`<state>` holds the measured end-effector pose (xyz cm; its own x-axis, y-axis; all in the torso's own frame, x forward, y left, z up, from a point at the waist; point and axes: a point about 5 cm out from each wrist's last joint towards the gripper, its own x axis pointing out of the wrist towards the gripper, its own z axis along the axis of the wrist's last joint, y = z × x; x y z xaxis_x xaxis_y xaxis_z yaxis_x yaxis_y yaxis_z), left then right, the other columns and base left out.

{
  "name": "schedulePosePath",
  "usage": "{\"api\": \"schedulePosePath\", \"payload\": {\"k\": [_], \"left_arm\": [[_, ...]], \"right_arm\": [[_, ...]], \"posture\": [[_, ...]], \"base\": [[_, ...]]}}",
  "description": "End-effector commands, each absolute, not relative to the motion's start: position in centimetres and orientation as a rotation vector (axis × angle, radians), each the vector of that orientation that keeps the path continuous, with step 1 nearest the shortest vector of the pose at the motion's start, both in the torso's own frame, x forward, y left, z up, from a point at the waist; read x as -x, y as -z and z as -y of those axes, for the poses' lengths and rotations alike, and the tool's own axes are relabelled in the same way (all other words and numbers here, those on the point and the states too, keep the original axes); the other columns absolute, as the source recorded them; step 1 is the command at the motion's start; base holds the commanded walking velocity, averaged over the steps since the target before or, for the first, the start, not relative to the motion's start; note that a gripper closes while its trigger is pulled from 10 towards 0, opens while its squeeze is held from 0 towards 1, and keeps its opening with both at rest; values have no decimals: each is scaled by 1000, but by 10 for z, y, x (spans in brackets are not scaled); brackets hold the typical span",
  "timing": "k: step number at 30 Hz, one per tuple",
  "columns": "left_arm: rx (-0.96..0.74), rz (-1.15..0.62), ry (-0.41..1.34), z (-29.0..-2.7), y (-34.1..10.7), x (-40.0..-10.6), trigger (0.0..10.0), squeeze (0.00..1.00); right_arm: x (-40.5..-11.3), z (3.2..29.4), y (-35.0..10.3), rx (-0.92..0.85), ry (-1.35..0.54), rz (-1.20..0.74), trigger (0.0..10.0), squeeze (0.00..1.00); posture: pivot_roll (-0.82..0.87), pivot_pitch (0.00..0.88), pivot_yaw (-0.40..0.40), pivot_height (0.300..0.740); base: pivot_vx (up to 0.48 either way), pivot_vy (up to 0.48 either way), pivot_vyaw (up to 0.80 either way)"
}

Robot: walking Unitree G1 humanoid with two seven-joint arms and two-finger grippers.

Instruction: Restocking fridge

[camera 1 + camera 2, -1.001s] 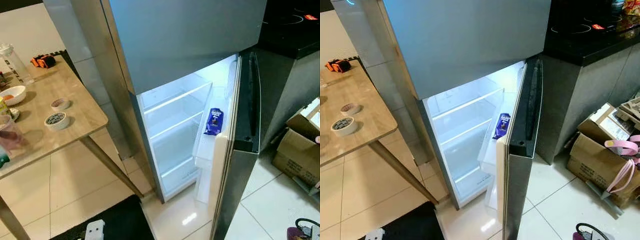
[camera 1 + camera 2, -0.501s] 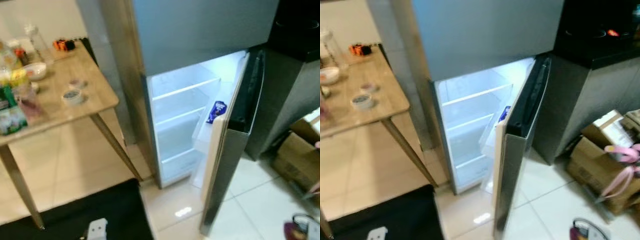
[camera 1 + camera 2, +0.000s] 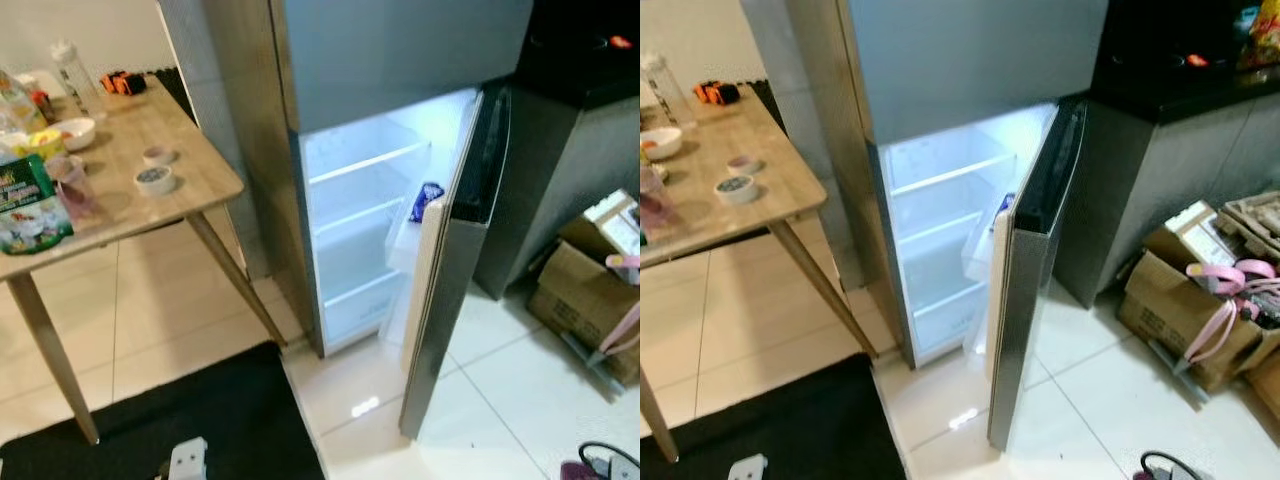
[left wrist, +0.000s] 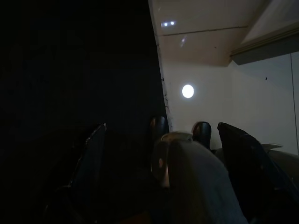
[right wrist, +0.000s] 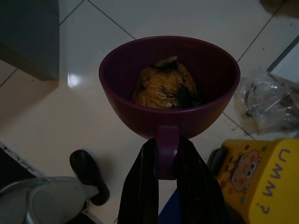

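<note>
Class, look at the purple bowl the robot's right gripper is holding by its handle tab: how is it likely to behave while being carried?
The purple bowl is probably rigid plastic and light. Held only by its tab in the right gripper, it may tilt or swivel. The crumpled yellow packet lies loose inside, so it could shift.

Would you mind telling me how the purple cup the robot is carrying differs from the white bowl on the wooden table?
The purple cup is dark purple and has a handle clamped by the right gripper, hanging over the tiled floor; the white bowl is pale and sits on the wooden table, with no handle visible. The cup is deep and holds a crumpled yellowish packet; the bowl looks shallower, and its contents are too small to tell. Both are round and open-topped.
</note>
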<state>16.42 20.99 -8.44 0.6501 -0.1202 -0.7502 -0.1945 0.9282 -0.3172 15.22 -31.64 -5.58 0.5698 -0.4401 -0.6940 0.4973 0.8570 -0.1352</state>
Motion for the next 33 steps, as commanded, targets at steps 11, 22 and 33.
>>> {"api": "schedulePosePath", "payload": {"k": [11, 22, 33], "left_arm": [[343, -887, -47, -215, 85, -163, 10000, 0], [347, -825, -5, -211, 77, -178, 10000, 0], [363, -612, 104, -200, 46, -230, 10000, 0]], "right_arm": [[-154, 317, 55, -81, 548, -785, 10000, 0], [-155, 315, 55, -85, 547, -783, 10000, 0], [-155, 315, 56, -89, 548, -793, 10000, 0]], "posture": [[-160, 87, 44, 740], [-154, 88, 49, 740], [-152, 81, 53, 740]], "base": [[0, -427, 0], [0, 0, 0], [0, 0, -630]]}}
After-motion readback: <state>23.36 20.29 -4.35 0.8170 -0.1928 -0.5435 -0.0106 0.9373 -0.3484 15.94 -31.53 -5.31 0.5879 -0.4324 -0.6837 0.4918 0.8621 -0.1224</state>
